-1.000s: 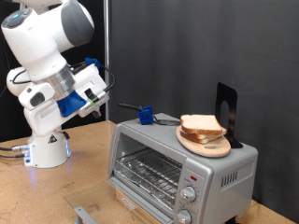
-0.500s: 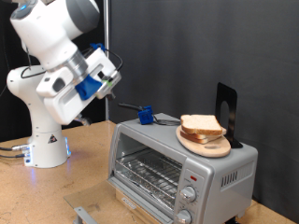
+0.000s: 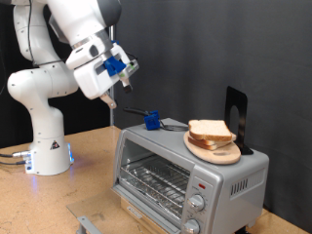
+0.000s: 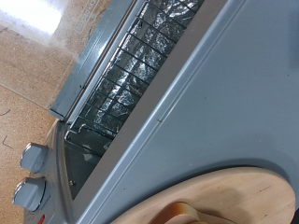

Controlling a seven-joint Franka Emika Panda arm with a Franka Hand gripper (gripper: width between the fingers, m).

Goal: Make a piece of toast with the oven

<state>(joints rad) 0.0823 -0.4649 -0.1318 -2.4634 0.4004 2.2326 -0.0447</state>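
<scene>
hovering gripper (image 3: 110, 101) appears only outside; oven (image 4: 177, 93) in both.

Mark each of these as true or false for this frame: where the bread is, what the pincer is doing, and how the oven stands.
1. The bread slices lie on a round wooden plate on top of the oven. True.
2. The pincer holds a slice of bread. False: nothing shows between its fingers; it hangs in the air towards the exterior view's left of the oven, apart from the bread.
3. A slice of bread lies on the wire rack inside the oven. False: the rack shows bare through the glass door.
4. The oven's two round knobs sit at the front, beside the door. True.
5. A blue object sits on the oven top. True.
</scene>
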